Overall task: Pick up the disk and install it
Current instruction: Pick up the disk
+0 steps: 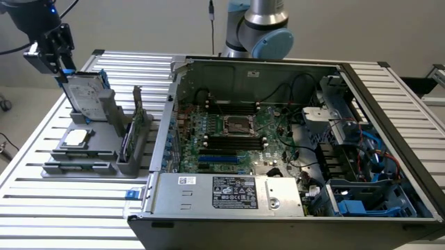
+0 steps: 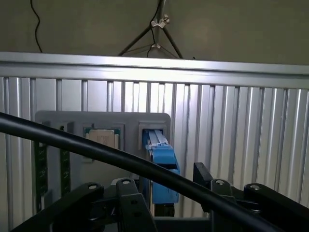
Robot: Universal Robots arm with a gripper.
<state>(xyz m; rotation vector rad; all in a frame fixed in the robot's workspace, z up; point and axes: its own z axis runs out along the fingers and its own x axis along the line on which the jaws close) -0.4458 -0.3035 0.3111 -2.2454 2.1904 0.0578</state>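
Wrist view: I read the fingers spread, 1 on each side of the disk (blue frame edge-up), not pinching it. Disk stands upright in the grey holder on the bench.

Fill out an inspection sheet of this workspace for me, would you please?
Surface: slatted metal table carrying a grey holder and an open computer case.
Job's things: disk upright in the holder, not yet lifted.
Clutter: processor chip and green card, also in the holder.
Grippers: gripper open, astride the disk's top edge.
Cables: black cable near the wrist camera; wires inside the case.
Surroundings: tripod beyond the table.
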